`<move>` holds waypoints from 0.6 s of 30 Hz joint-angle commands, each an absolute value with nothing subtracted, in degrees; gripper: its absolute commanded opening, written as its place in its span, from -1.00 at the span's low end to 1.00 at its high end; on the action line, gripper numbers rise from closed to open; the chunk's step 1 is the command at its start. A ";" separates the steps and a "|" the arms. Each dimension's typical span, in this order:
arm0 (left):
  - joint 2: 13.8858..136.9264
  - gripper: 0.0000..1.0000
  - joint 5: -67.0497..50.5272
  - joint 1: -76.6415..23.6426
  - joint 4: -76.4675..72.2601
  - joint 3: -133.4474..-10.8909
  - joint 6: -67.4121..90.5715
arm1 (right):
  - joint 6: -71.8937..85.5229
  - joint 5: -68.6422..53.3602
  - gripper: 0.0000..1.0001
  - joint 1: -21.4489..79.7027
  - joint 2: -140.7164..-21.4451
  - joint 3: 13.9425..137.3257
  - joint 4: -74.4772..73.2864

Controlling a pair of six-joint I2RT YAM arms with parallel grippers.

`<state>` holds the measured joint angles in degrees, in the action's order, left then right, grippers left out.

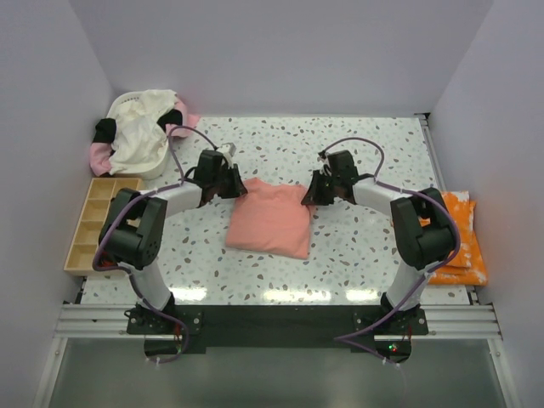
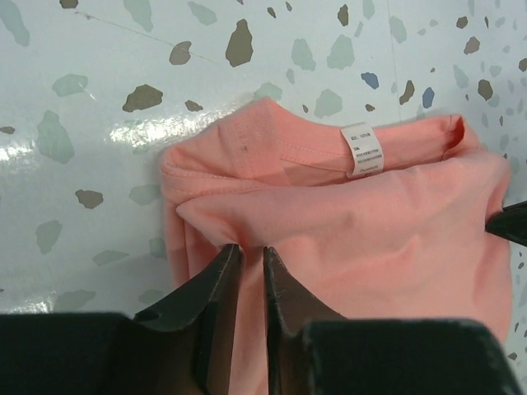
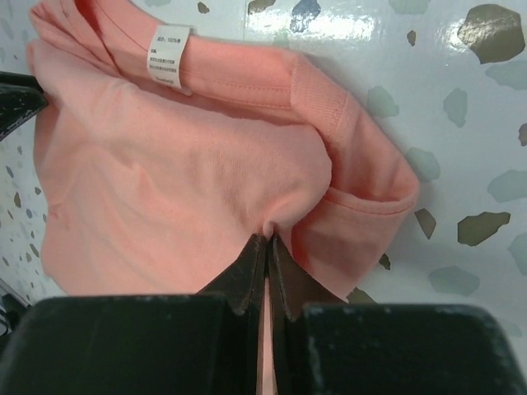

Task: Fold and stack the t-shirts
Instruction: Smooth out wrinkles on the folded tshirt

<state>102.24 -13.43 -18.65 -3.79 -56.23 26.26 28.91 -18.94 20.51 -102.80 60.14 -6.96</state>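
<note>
A salmon-pink t-shirt (image 1: 270,219) lies folded in the middle of the table, its far edge held at the right corner. My left gripper (image 1: 236,185) is still slightly open at its far left corner, closing on the cloth (image 2: 251,248). My right gripper (image 1: 313,194) is shut on the far right corner, and cloth puckers at the fingertips (image 3: 268,239). The white neck label (image 2: 362,150) shows on the collar, also in the right wrist view (image 3: 168,56). An orange t-shirt with white splotches (image 1: 459,238) lies folded at the table's right edge.
A white basket (image 1: 140,132) at the back left holds cream and pink shirts that spill over its rim. A wooden compartment tray (image 1: 93,223) stands along the left edge. Grey walls close in the table on three sides.
</note>
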 commanded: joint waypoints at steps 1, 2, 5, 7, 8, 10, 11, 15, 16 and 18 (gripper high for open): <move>103.01 -0.73 -14.33 -18.02 -6.42 -56.95 25.84 | 28.13 -17.76 -1.00 19.60 -101.25 61.08 -5.80; 103.18 -0.79 -14.24 -17.93 -6.42 -57.04 25.84 | 27.86 -17.32 -1.00 19.43 -100.81 60.91 -6.24; 103.01 -1.00 -13.89 -17.49 -5.98 -57.22 25.66 | 26.63 -14.16 -1.00 19.16 -98.09 60.21 -8.52; 102.57 -1.00 -13.62 -16.96 -5.89 -57.22 25.58 | 25.67 -11.53 -1.00 19.07 -96.43 59.59 -10.80; 102.48 -1.00 -13.71 -16.70 -5.98 -57.30 25.58 | 25.40 -11.25 -1.00 19.07 -96.07 59.24 -11.33; 102.04 -1.00 -14.06 -16.09 -6.06 -57.30 25.58 | 24.79 -10.64 -1.00 18.98 -95.54 58.80 -12.39; 101.95 -1.00 -14.15 -16.00 -6.24 -57.48 25.75 | 24.61 -10.46 -1.00 18.90 -95.28 58.45 -12.39; 101.34 -0.92 -15.38 -15.47 -6.77 -57.39 25.93 | 24.52 -11.34 -1.00 18.63 -95.71 57.31 -11.87; 101.34 -0.68 -15.82 -15.47 -6.85 -57.39 25.93 | 24.70 -11.60 -1.00 18.72 -95.80 57.30 -11.60; 100.99 -0.32 -18.10 -15.47 -9.04 -56.25 26.28 | 24.78 -12.39 -0.89 18.72 -96.33 57.39 -11.34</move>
